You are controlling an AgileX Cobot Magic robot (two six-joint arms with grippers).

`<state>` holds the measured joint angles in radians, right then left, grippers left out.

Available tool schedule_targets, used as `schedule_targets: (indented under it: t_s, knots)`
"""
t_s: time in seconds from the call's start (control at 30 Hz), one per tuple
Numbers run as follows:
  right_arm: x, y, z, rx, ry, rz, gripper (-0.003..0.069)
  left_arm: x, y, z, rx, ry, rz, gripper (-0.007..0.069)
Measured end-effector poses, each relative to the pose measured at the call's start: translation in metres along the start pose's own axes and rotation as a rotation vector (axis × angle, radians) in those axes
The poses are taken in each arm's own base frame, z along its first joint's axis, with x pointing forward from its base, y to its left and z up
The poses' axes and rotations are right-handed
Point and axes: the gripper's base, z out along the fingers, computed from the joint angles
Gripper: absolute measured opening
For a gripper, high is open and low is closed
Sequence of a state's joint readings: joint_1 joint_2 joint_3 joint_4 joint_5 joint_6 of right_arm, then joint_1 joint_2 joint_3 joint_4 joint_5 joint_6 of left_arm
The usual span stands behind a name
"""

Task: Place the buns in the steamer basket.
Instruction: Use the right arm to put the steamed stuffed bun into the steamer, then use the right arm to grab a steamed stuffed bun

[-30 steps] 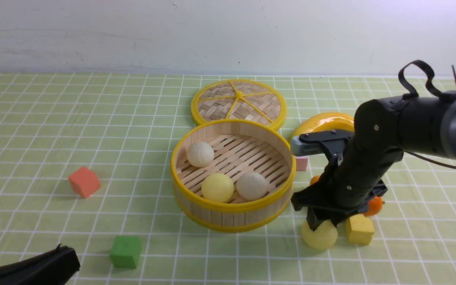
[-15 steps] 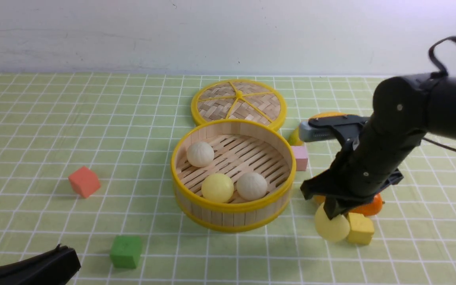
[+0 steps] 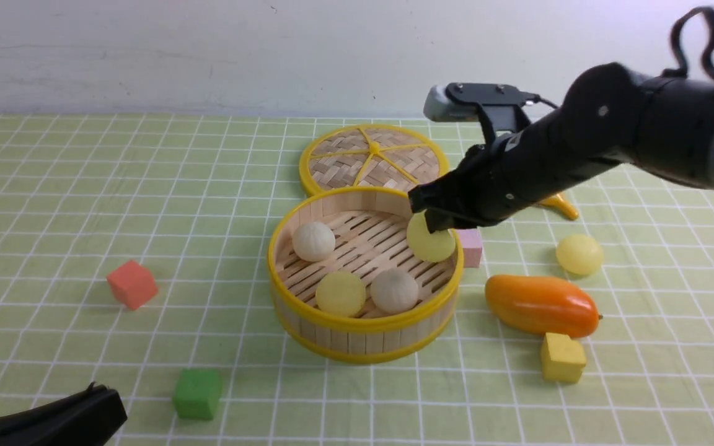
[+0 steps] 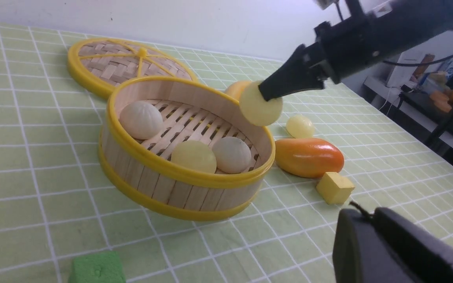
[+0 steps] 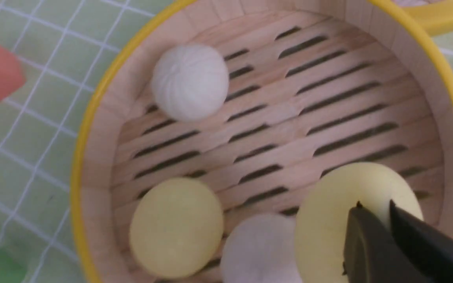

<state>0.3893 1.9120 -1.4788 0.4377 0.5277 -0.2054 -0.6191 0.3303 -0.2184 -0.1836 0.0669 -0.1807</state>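
A smooth yellow held bun [image 3: 432, 243] is kept over the right side of the basket [image 3: 357, 342]. In the left wrist view it is seen about level with the rim and clear of the slatted floor. It is clamped from above between the jaws of the right gripper [image 3: 430, 222], and only its upper part is covered by the fingers.

Three more buns are seen lying on the basket floor. A pleated rear white bun [image 3: 313, 241] is placed at the back left. A front yellow bun [image 3: 340, 293] is placed near the front wall, and a front white bun [image 3: 394, 290] lies just beside it on the right.

A fifth, loose bun [image 3: 579, 254], also yellow, is found on the checked cloth [image 3: 146, 186] to the right of the basket, well apart from it and behind the mango [image 3: 541, 305].

The lid [image 3: 374, 158] is laid flat behind the basket, its near edge hidden by the basket's back wall. A pink cube [image 3: 472, 249] is set just beside the right wall. A yellow cube [image 3: 562, 357] is seen in front of the mango, near it. Only the tip of a banana [image 3: 560, 204] is shown behind the right arm.

A red cube [image 3: 132, 284] stands well to the left, and a green cube [image 3: 197, 393] is at the front left. Only a black part of the left gripper [image 3: 84, 409] is in view at the lower left corner, so its jaws cannot be judged.
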Motion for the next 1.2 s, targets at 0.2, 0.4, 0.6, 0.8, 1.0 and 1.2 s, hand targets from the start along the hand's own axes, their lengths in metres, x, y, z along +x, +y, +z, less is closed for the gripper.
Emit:
schedule_targets:
  t_s: [0.2,0.4,0.6,0.8,1.0,1.2]
  knots:
    - [0.011,-0.012,0.035,0.031,0.010,0.018,0.0078,0.000,0.000,0.000,0.000,0.000,0.000,0.0039]
    - [0.007,-0.010,0.029,0.025,0.005,0.014,0.0280,0.000,0.000,0.000,0.000,0.000,0.000,0.0042]
    - [-0.005,0.001,-0.014,0.034,-0.004,-0.084,0.0456,0.000,0.000,0.000,0.000,0.000,0.000,0.0056]
    - [-0.015,-0.009,-0.062,0.159,-0.012,-0.168,0.0479,0.000,0.000,0.000,0.000,0.000,0.000,0.0057]
    - [-0.005,-0.100,-0.052,0.354,0.084,0.128,0.0454,0.000,0.000,0.000,0.000,0.000,0.000,0.0061]
    - [0.005,-0.139,-0.014,0.323,0.159,0.228,0.0454,0.000,0.000,0.000,0.000,0.001,0.000,0.0072]
